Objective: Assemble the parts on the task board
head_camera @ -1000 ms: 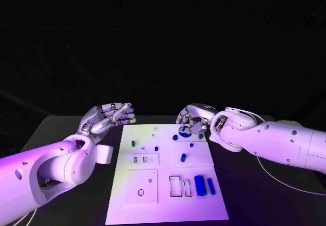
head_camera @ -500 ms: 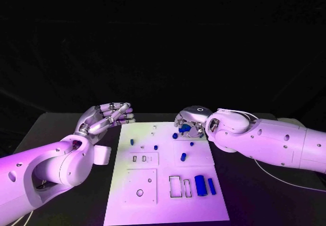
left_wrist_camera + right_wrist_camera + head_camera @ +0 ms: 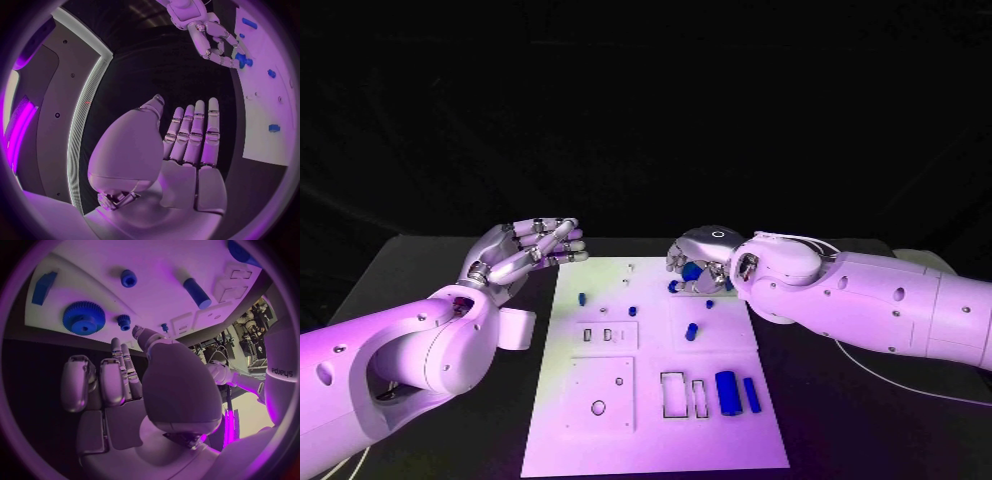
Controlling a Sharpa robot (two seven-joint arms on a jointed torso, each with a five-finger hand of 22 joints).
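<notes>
Two gears [image 3: 83, 317] beyond right hand [image 3: 119, 385]

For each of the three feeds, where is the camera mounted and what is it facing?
Head view: on the head, looking down at the task board; both arms show.
Left wrist view: behind the left hand, facing across the board's far end.
Right wrist view: behind the right hand, facing the large gear.
Shared: left wrist and head views both show the right hand.

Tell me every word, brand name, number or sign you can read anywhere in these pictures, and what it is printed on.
"sharpa" — small grey lettering on the robot's white right arm, seen upside down in the right wrist view.
No other readable text: the white rectangular task board and the small blue parts, such as the blue toothed gears, carry no lettering that can be made out.
</notes>
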